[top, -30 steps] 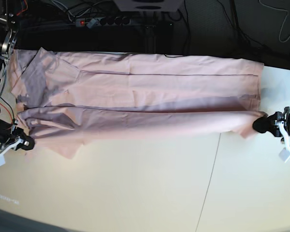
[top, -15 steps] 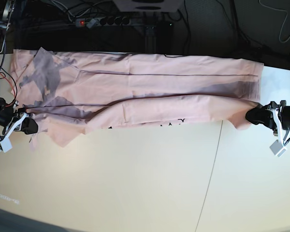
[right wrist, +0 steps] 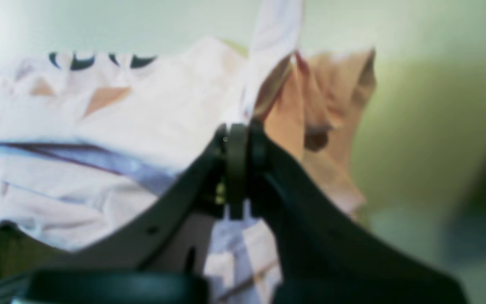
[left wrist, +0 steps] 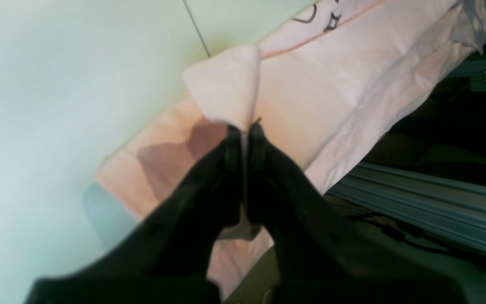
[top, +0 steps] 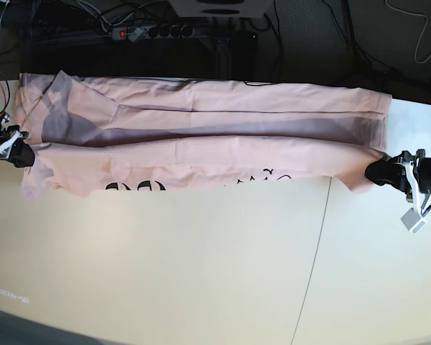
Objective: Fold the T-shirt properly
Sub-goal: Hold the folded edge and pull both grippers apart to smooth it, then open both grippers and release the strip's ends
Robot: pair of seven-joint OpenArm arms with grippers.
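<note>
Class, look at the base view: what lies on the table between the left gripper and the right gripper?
In the base view, the pink T-shirt spans the whole stretch, pinched at one end by the left gripper and at the other by the right gripper.

Surface: pale cream table [top: 201, 273], thin dark seam [top: 312, 266] running front to back right of centre | On it: T-shirt [top: 201, 136] stretched lengthwise along far edge, pale pink, black lettering [top: 136, 187] showing at near hem | Near half bare.
</note>
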